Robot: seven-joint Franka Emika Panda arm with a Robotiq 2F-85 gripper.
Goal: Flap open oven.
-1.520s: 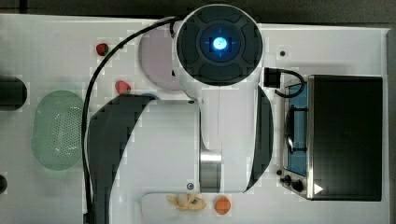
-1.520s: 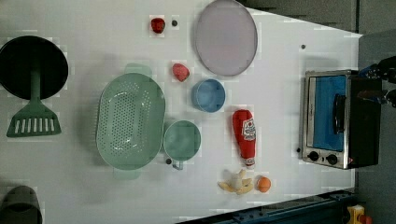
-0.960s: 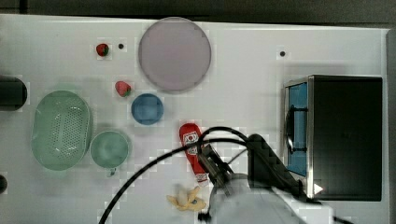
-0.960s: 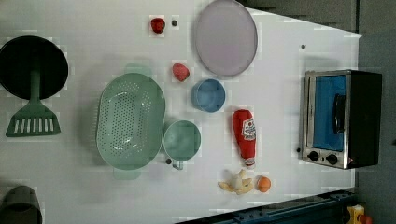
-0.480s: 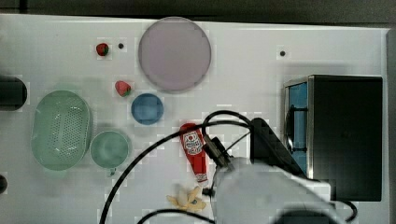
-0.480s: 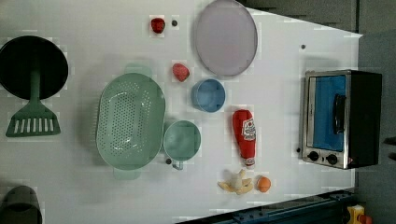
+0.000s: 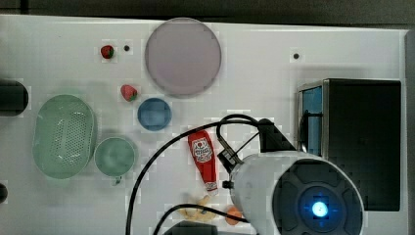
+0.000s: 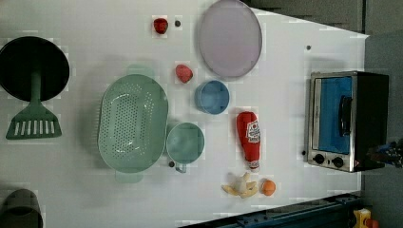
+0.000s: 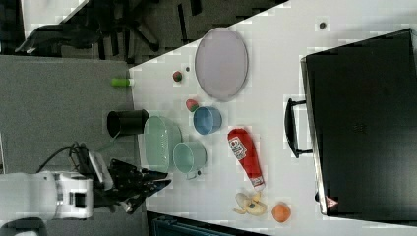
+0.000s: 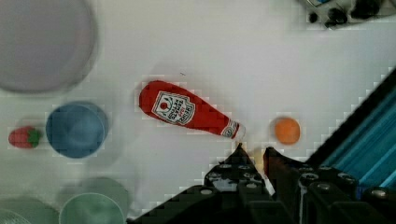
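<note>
Left view: the oven (image 8: pixel 346 121) stands at the left view's right edge of the white table (image 8: pixel 285 95), door closed, 2 knobs beside its glass. A ketchup bottle (image 8: pixel 249 138) lies well apart from it. The gripper (image 10: pixel 252 156) hangs above the table, fingers nearly together, grasping nothing.

In the left view the oven (image 8: pixel 347 119) stands at the table's (image 8: pixel 285 190) right edge. The ketchup bottle (image 8: pixel 249 137) lies between it and the cup (image 8: pixel 185 142); the colander (image 8: pixel 133 122) is left of the cup.
</note>
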